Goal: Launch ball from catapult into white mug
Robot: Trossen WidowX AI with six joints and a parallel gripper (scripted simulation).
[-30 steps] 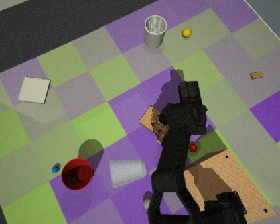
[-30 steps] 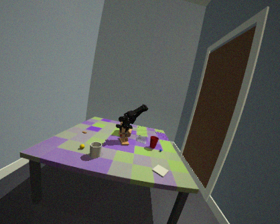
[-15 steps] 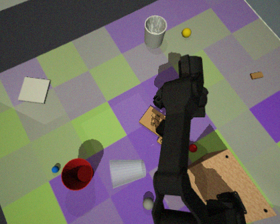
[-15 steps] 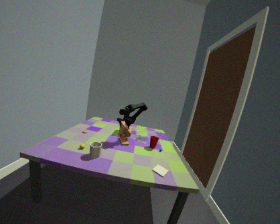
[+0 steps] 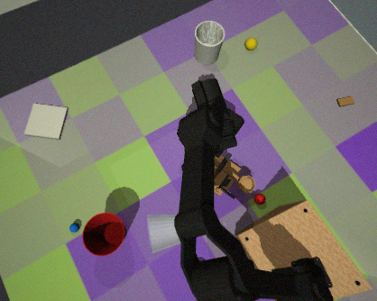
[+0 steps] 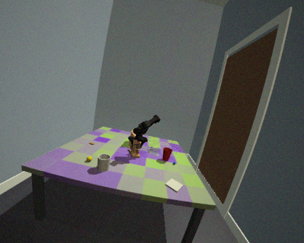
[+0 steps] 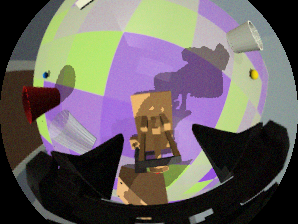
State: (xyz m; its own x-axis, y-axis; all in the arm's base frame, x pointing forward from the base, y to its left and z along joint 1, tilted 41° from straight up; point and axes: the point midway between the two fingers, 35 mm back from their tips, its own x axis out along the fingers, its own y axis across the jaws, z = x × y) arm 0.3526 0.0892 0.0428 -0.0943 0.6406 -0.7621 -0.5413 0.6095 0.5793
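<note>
The wooden catapult (image 5: 234, 175) (image 6: 135, 153) (image 7: 151, 101) stands on the checkered table, partly hidden by the arm in the top view. Its round cup (image 5: 246, 184) shows no ball in it. A red ball (image 5: 260, 198) lies beside that cup, near the wooden board. The white mug (image 5: 208, 55) (image 6: 103, 164) (image 7: 242, 38) stands upright, beyond the arm's far end in the top view. My gripper (image 7: 158, 132) is open and empty, its fingers wide apart above the catapult, one to each side of it in the wrist view.
A large wooden board (image 5: 333, 257) lies by the arm's base. A red cup (image 5: 91, 236) (image 6: 167, 154) and a ribbed pale cup (image 5: 160, 234) (image 7: 72, 132) are to the left. A blue ball (image 5: 74, 227), yellow ball (image 5: 251, 43), white square (image 5: 46, 121) and small brown block (image 5: 345, 101) lie around.
</note>
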